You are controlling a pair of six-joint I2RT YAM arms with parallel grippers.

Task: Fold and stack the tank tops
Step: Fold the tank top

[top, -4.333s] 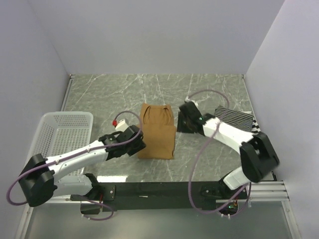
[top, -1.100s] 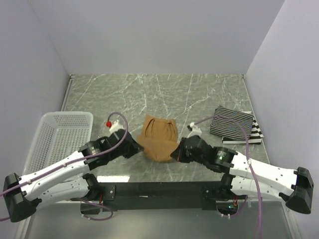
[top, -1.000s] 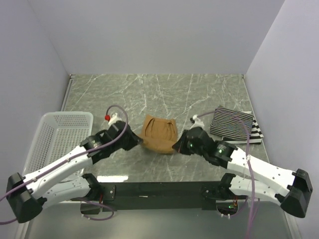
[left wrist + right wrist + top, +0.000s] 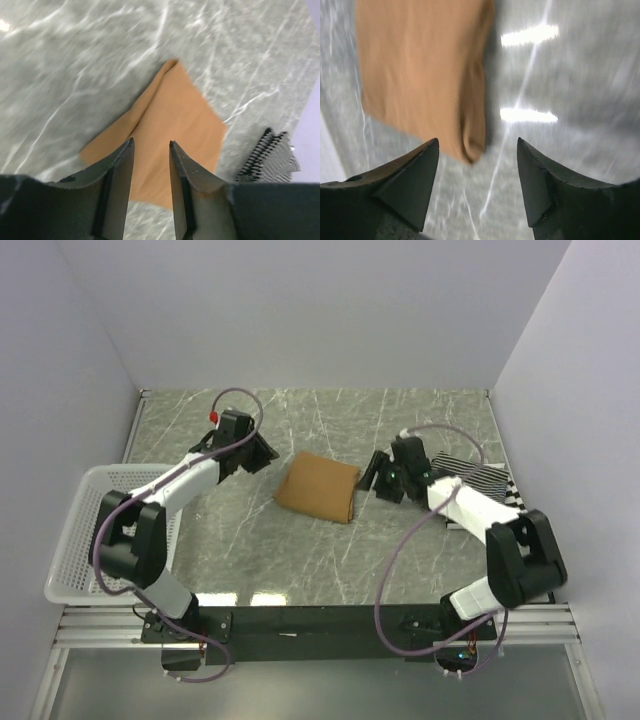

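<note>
Jaws both open, empty; grabbing one layer of the mid-frame folded tan tank top [image 4: 317, 488] could unfold it before stacking

Tan-brown top [image 4: 317, 489]: soft matt cloth, smooth; striped tops [image 4: 485, 478] at 3 o'clock: cloth, matt; table [image 4: 400, 430]: grey marble-look, glossy w/ glare; basket [image 4: 130, 470] at 9 o'clock: white plastic mesh; left gripper [image 4: 150, 145] & right gripper [image 4: 477, 142]: matt black plastic.

The marble table [image 4: 330, 420] carries a folded tan top [image 4: 318, 488], striped tops [image 4: 482, 476] and a basket [image 4: 100, 530].
</note>
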